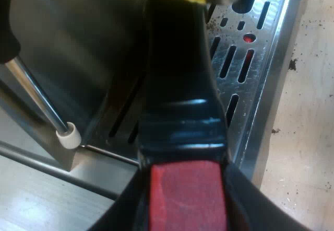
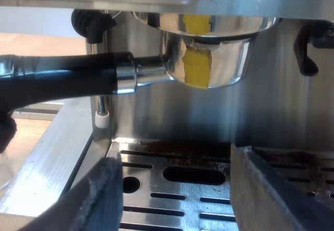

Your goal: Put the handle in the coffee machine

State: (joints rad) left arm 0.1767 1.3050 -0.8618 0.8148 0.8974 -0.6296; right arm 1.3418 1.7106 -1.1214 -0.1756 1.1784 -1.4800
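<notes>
Red end of handle: pinches it in left gripper, holds metal holder up under front of machine; hangs right gripper, fingers spread, over drip tray.

Broad, dull black, wedge-shaped jaws of the right gripper

The left wrist camera sits very close over the handle. It looks along its length from the red end down to the slotted drip tray. The right wrist camera sits low and near, just above that tray, facing the espresso machine front-on. Both views share the handle, the tray and the steam wand.
</notes>
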